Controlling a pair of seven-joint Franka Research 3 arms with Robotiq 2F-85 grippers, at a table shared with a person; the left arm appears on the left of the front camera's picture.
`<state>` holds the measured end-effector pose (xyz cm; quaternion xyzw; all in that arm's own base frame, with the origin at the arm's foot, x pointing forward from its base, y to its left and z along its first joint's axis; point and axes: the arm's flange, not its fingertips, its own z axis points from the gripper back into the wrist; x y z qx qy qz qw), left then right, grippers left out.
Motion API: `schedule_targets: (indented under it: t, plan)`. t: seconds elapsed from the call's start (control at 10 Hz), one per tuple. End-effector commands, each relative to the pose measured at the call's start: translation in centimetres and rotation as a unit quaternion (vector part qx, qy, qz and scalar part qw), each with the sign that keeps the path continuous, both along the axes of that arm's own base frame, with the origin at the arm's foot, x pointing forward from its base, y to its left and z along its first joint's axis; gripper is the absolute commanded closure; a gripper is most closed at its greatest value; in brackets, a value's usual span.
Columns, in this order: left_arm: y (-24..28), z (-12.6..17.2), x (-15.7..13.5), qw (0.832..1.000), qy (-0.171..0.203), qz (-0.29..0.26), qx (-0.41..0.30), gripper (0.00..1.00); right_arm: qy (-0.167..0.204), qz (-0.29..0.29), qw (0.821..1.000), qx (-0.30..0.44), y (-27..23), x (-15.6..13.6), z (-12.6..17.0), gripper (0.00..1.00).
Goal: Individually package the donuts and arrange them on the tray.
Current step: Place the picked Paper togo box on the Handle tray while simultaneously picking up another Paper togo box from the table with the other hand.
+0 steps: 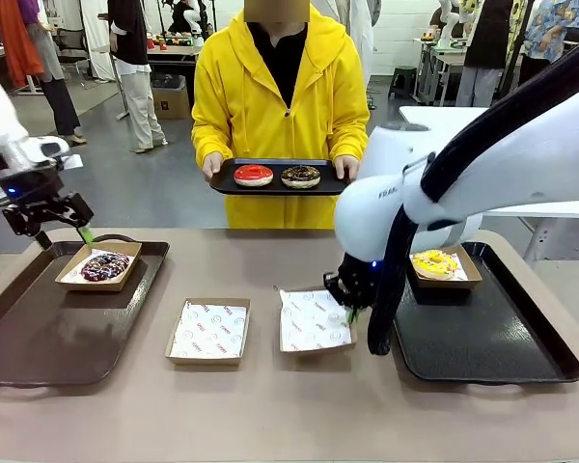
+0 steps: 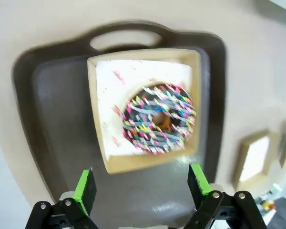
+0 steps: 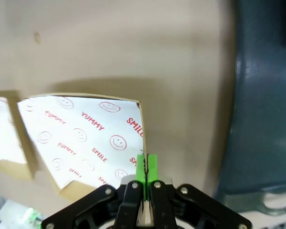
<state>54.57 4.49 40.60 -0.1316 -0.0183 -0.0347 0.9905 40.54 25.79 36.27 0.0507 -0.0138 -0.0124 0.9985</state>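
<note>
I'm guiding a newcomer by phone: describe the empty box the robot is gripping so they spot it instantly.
Between the left tray and the right tray are two empty paper-lined boxes. Take the right box. Unlike the left box, it hangs slightly askew just above the table, with the right gripper pinched on its edge nearest the right tray.

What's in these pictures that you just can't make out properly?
Left wrist view: sprinkled donut, its paper's print smeared by blur.
Right wrist view: paper-lined box, near edge hidden under right gripper.
Front view: right tray, left rim partly behind right arm.
</note>
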Motion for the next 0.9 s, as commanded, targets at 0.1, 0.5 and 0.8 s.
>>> schedule_targets:
  t: [0.1,0.5,0.8]
  plan:
    - [5.3,2.3,-5.3,0.988,0.027,0.012,-0.148,0.0,-0.013,-0.049,0.999,0.012,-0.5,2.2,6.7,1.0]
    - [12.9,3.9,-12.3,0.942,0.0,-0.004,-0.335,0.0,0.001,-0.049,0.999,0.0,1.6,5.4,14.2,1.0]
    - [17.2,2.2,-13.3,0.908,0.013,0.031,-0.417,0.0,0.015,-0.047,0.999,-0.012,3.7,8.7,15.5,1.0]
